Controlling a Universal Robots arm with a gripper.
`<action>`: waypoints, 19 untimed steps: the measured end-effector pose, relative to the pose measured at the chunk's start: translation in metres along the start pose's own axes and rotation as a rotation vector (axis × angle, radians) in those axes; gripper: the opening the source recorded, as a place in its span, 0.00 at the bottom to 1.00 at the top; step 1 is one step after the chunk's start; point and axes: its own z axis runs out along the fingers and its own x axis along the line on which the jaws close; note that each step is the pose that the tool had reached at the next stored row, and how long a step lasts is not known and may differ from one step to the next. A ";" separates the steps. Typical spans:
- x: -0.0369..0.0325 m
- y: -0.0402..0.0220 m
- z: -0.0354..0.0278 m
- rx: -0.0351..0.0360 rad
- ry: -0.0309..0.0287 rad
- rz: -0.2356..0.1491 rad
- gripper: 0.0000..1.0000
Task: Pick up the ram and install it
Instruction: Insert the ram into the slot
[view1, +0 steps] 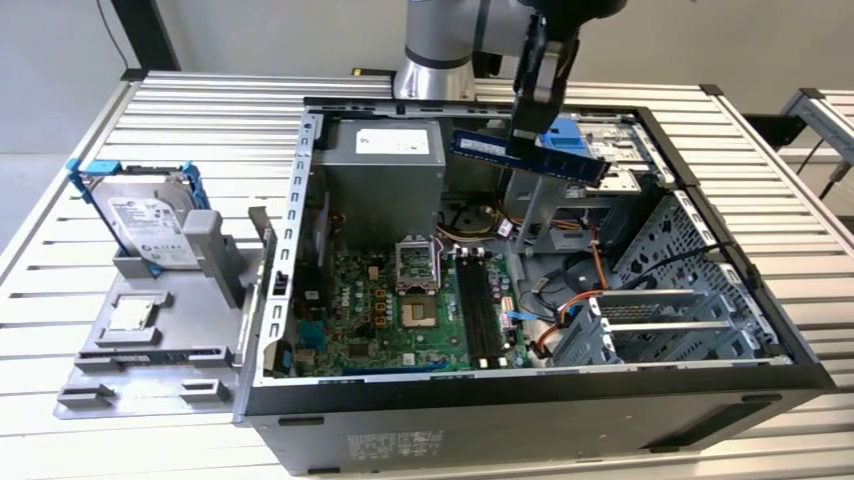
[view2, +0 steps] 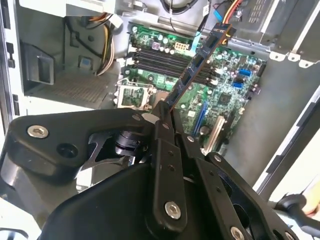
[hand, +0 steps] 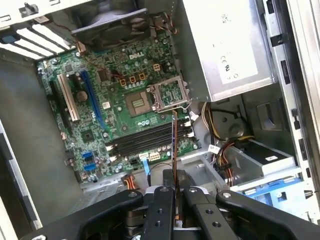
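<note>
one relation matters for you here: how the ram's long axis sits against the black slots. your gripper (view1: 533, 133) is clamped on the ram (view1: 487, 146), with its fingers (hand: 161, 202) pressed together on the two flat faces near the stick's middle. the ram is carried in the air, touching nothing else.

in the exterior view it hangs high over the far end of the open case (view1: 310, 190), just beside the grey power supply (view1: 380, 150). it is well above the motherboard (view1: 380, 310). its length runs mostly from the exterior view's left to the exterior view's right, with the right end dipping a little. the black slots (view1: 483, 310) lie lower and nearer to that camera, and their length runs away from the camera toward the back of the case. so i judge the stick to lie roughly crosswise to them, not in line.

the second wrist view says the same. you see the ram (view2: 200, 60) nearly edge-on, reaching out from the fingertips and cutting across the row of slots (view2: 165, 59) at a clear angle. in the first wrist view the ram (hand: 174, 145) is a thin line that crosses the slots (hand: 145, 141) instead of following them.

from your gripper, then, the slots are below and off to one side, well apart from the ram's lower edge.
</note>
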 end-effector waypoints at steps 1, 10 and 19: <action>0.0000 0.0000 0.0000 0.0003 0.0000 0.013 0.00; 0.0000 0.0000 0.0000 0.0026 0.0009 0.136 0.00; 0.0000 0.0000 0.0000 0.0055 0.0019 0.290 0.00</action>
